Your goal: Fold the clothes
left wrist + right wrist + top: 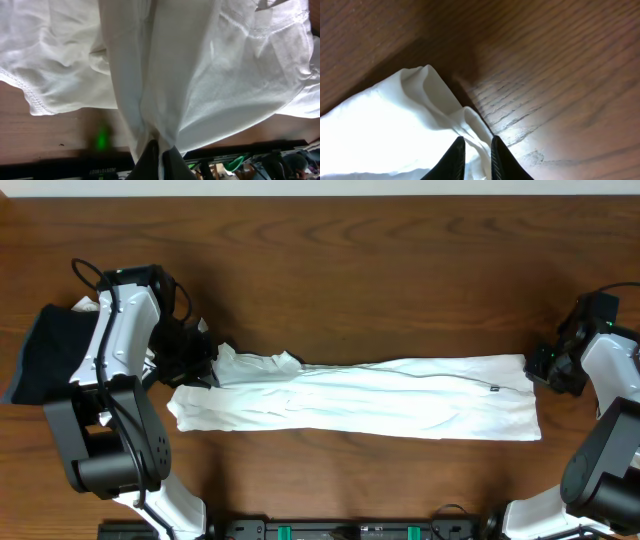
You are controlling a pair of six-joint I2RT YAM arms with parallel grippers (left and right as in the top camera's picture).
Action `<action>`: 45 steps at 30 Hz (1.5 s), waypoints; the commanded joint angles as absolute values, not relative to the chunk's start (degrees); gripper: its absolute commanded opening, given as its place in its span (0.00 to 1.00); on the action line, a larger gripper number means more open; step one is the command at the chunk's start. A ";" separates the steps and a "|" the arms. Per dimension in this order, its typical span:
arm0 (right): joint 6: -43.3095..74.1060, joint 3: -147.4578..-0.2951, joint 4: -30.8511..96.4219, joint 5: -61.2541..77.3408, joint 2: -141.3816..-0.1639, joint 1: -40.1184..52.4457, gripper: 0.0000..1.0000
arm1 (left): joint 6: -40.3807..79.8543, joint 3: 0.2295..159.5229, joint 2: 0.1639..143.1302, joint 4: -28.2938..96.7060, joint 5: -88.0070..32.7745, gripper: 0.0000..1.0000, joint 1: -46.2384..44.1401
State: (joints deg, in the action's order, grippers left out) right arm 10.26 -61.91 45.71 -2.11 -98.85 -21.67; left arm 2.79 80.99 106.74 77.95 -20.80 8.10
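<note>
At the far left, the overhead view shows a dark garment (45, 355) heaped at the table (350, 270) edge, partly under the left arm. Just right of it, the left gripper (205, 365) sits at the bunched left end of the white T-shirt (380, 400), which lies as a long folded band across the wood. Only the left wrist view shows the grip: the fingers (147, 160) are clamped together on a gathered fold of the white cloth. A small dark label (494, 389) shows near the shirt's right end. There the right gripper (545, 368) meets the corner. Its wrist view shows the fingers (456, 157) narrowly parted with cloth between them, but I cannot tell whether they pinch it.
</note>
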 commanded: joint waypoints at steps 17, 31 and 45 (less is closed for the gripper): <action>10.68 -61.82 45.98 -1.45 -97.60 -21.85 0.20 | 2.24 69.17 105.67 73.78 -17.85 0.06 8.27; 10.68 -61.82 46.09 -1.04 -97.60 -21.85 0.21 | 3.38 69.19 105.65 66.76 -16.27 0.24 8.27; 10.68 -61.82 46.09 -1.04 -97.60 -21.85 0.21 | 10.39 67.18 106.06 55.13 -10.59 0.15 8.27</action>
State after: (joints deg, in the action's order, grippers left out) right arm 10.26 -61.89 46.02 -1.26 -98.83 -21.67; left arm 6.31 68.84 106.72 55.27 -14.98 8.10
